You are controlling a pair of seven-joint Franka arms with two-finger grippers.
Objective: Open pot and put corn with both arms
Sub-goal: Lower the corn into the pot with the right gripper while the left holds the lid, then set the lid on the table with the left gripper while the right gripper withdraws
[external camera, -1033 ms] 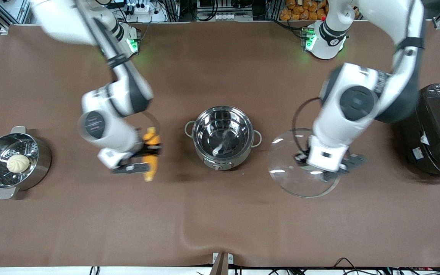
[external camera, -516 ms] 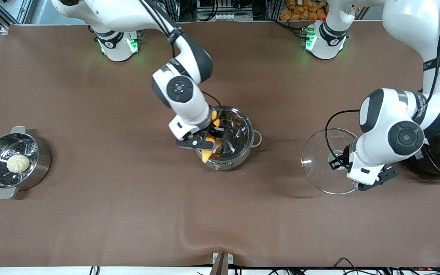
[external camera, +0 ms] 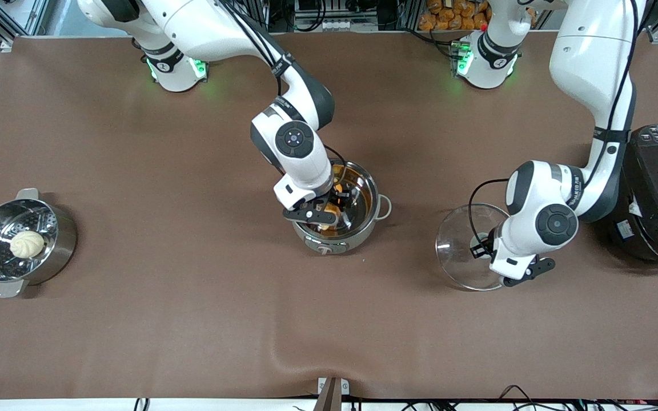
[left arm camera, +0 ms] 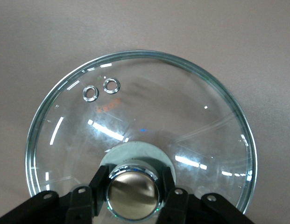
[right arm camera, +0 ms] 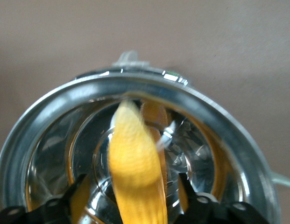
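The steel pot (external camera: 370,191) stands uncovered mid-table. My right gripper (external camera: 329,214) reaches down into it. In the right wrist view the yellow corn (right arm camera: 135,163) hangs lengthwise inside the pot (right arm camera: 56,100), between the spread fingers of my right gripper (right arm camera: 133,186) and touching neither. Little of the corn (external camera: 330,210) shows in the front view. My left gripper (external camera: 480,248) is shut on the metal knob (left arm camera: 134,193) of the glass lid (external camera: 454,251). It holds the lid low over the table between the pot and the rice cooker.
A steel steamer pot (external camera: 60,240) with a white bun (external camera: 27,244) in it stands at the right arm's end of the table. A black rice cooker (external camera: 657,188) stands at the left arm's end, close beside the left arm.
My right gripper carried the corn from beside the pot into it, and its fingers now stand apart. My left gripper moved the lid toward the rice cooker and lowered it.
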